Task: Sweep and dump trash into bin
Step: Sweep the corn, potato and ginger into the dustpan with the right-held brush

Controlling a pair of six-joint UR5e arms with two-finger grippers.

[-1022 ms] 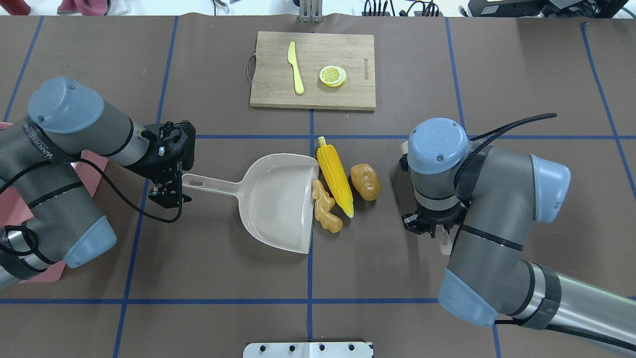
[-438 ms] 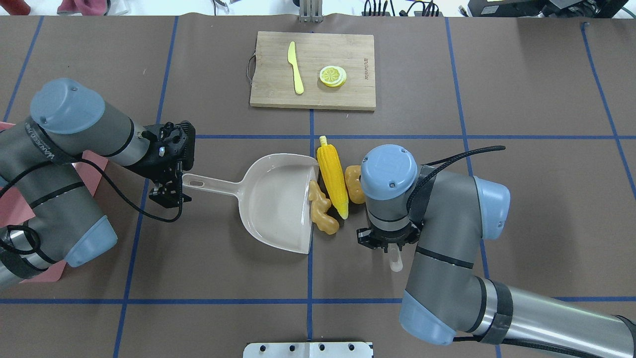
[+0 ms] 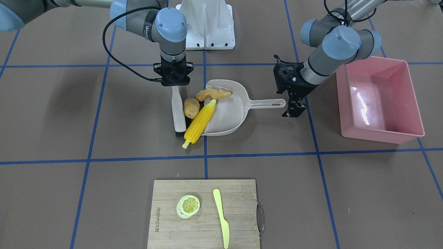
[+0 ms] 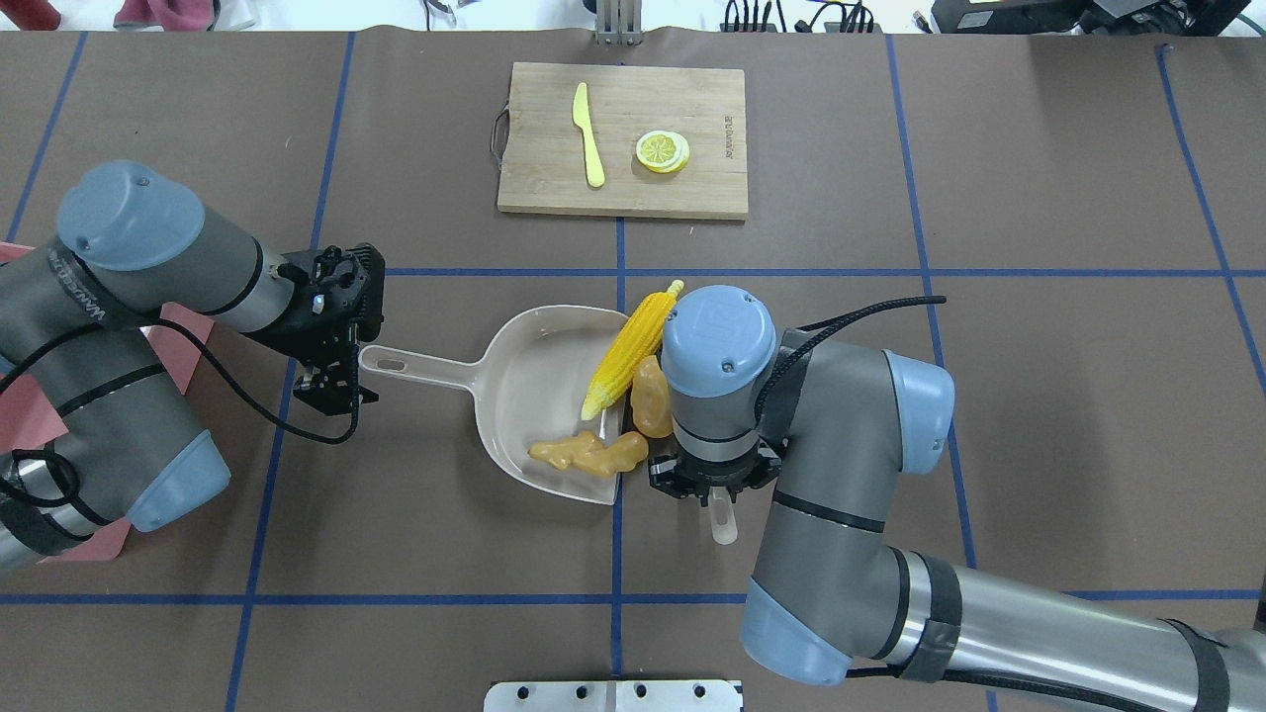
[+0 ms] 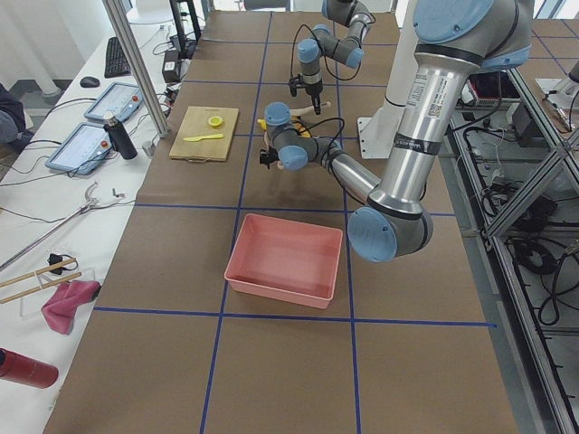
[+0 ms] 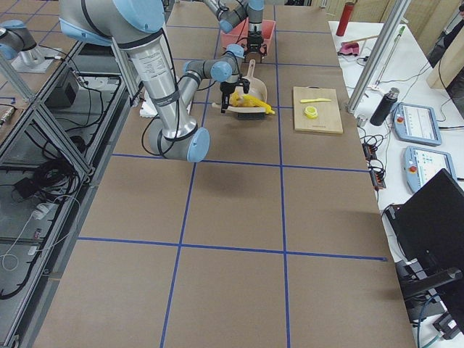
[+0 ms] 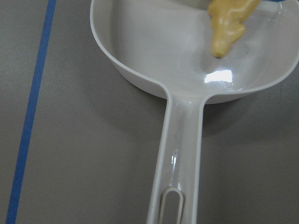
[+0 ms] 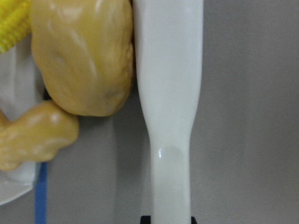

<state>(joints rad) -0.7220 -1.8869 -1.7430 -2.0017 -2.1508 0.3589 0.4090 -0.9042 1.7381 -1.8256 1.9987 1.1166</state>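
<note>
Three trash pieces checked; sweeping judged in hand, dumping not begun.

Found pink bin (image 3: 377, 135) on the robot's left, well apart from the pan, with no trash seen inside.

Noted beige dustpan (image 3: 232, 114) flat on the table, mouth toward the brush, its handle tip below the open left gripper (image 3: 293, 110).

Noted white brush (image 3: 178, 110) lying along the mouth, clamped at its handle by right gripper (image 3: 174, 83), pressed against the potato.

Found corn cob (image 3: 200, 122) slanted across the lip, one end inside, stalk end out on the table.

Found ginger root (image 3: 211, 93) mostly inside, one end over the lip.

Found potato (image 3: 190, 107) outside, between brush and lip.

Next, as judged: push on squarely into the pan, bracing the handle, then lift and tip over the bin.
</note>
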